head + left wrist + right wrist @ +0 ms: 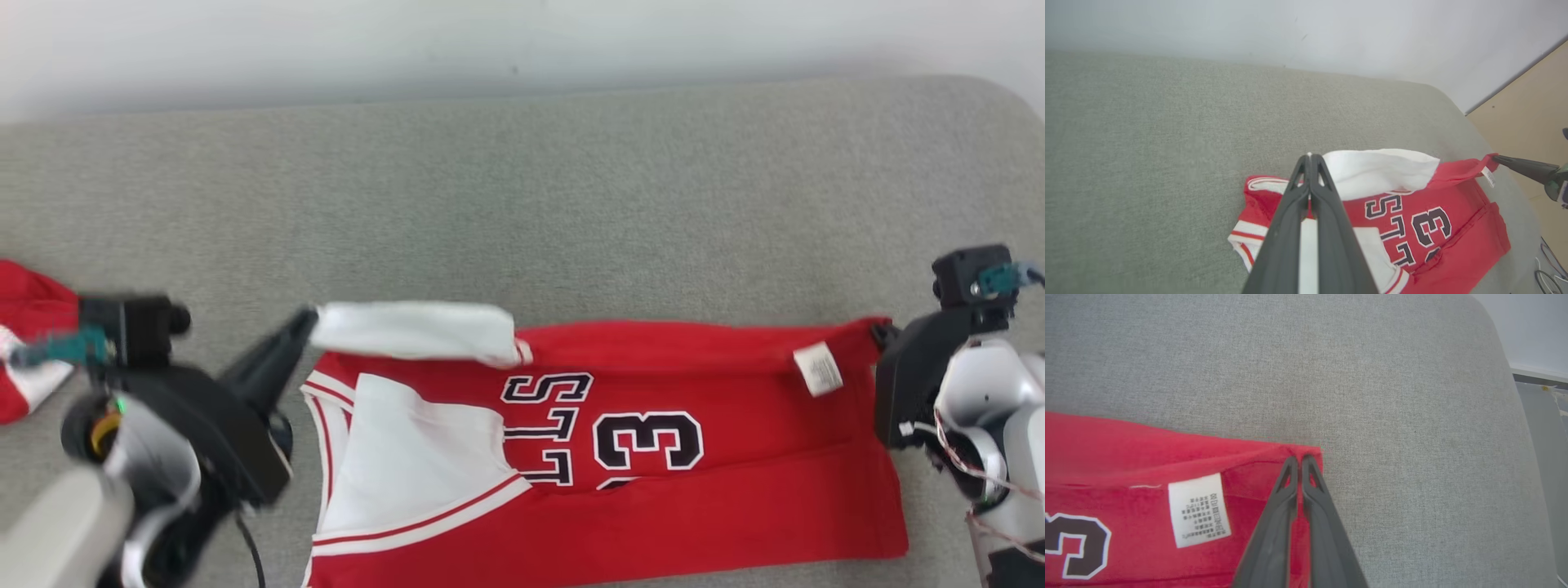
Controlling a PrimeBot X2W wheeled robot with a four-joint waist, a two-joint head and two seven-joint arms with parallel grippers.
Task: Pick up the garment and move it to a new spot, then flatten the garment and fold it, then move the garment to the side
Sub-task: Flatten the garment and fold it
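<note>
The garment (694, 384) is a red and white basketball jersey with black lettering, lying across the grey couch seat with its far edge lifted. My left gripper (309, 320) is shut on the white shoulder part, which it holds raised off the jersey (1380, 169). My right gripper (880, 333) is shut on the red hem corner (1306, 451) at the other end. In the right wrist view the fingers (1290, 477) pinch the red fabric beside a white care label (1198, 510). The left fingers (1306, 183) press together on the white cloth.
The grey couch seat (522, 204) stretches beyond the jersey to a pale wall. Another red and white cloth (28, 343) lies at the far left edge. The seat's rounded right end (1515, 437) drops toward the floor (1535, 122).
</note>
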